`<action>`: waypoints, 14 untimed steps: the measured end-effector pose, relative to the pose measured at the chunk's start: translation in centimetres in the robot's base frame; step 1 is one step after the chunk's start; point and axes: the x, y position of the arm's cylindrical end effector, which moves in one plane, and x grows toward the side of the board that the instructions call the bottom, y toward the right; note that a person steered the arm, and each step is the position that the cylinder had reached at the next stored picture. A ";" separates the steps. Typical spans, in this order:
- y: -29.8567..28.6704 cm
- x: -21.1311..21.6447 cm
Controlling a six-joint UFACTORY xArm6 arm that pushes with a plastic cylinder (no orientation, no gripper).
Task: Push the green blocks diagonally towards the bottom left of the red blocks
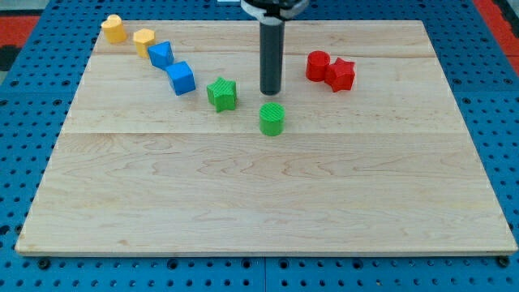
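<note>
A green star block (221, 93) and a green cylinder (272, 118) sit near the middle of the wooden board (259, 203). Two red blocks touch each other at the upper right: a red cylinder (318, 65) and a red star (340, 75). My tip (270, 91) is the lower end of a dark rod. It stands just above the green cylinder in the view, apart from it, and to the right of the green star. The red blocks lie to the tip's right.
Two blue blocks (161, 54) (182, 78) and two yellow blocks (113, 28) (144, 40) form a diagonal row at the upper left. The board lies on a blue pegboard surface (24, 122).
</note>
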 end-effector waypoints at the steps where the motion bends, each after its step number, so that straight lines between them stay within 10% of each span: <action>1: -4.4 -1.0; 9: -3.1 13.1; 14: -3.1 4.2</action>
